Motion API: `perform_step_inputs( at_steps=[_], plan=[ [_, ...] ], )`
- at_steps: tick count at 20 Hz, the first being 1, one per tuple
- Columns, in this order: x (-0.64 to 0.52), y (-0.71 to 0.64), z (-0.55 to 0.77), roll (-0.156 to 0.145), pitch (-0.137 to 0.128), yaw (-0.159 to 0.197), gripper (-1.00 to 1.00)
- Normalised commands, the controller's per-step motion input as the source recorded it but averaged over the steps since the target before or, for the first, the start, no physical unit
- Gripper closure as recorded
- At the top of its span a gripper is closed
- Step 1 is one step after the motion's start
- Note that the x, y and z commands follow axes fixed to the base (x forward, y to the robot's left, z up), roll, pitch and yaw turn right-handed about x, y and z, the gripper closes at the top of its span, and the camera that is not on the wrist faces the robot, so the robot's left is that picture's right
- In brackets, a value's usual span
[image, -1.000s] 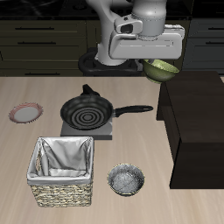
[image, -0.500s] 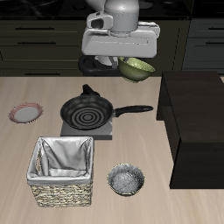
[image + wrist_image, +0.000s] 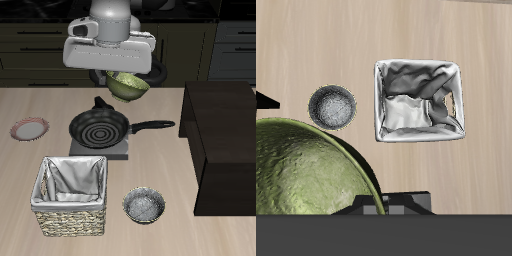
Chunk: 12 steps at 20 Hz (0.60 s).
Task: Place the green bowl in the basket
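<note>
Black frying pan [image 3: 98, 128] with spiral-patterned dish sits on a flat grey square burner plate [image 3: 102, 148], its black handle [image 3: 152, 127] pointing toward a dark brown cabinet block [image 3: 225, 140]. Small pink-rimmed flat plate [image 3: 29, 129] lies well apart near the table edge. Grey metallic bowl [image 3: 145, 206] sits near the front edge [image 3: 333, 105].

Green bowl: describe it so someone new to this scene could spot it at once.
Look above the frying pan at the back of the table. The green bowl hangs there in the air, tilted, under the robot's hand. It is olive and speckled inside; the grey bowl sits on the table beside the basket.
</note>
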Motion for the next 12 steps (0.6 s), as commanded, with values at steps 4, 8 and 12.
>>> perform_step_inputs(
  at_steps=[4, 8, 12],
  plan=[
    [0.09, -0.23, 0.06, 0.034, -0.024, 0.039, 1.00],
    [0.11, -0.30, 0.05, -0.040, -0.019, 0.015, 1.00],
    [0.21, -0.46, 0.14, -0.078, -0.057, 0.008, 1.00]
  ],
)
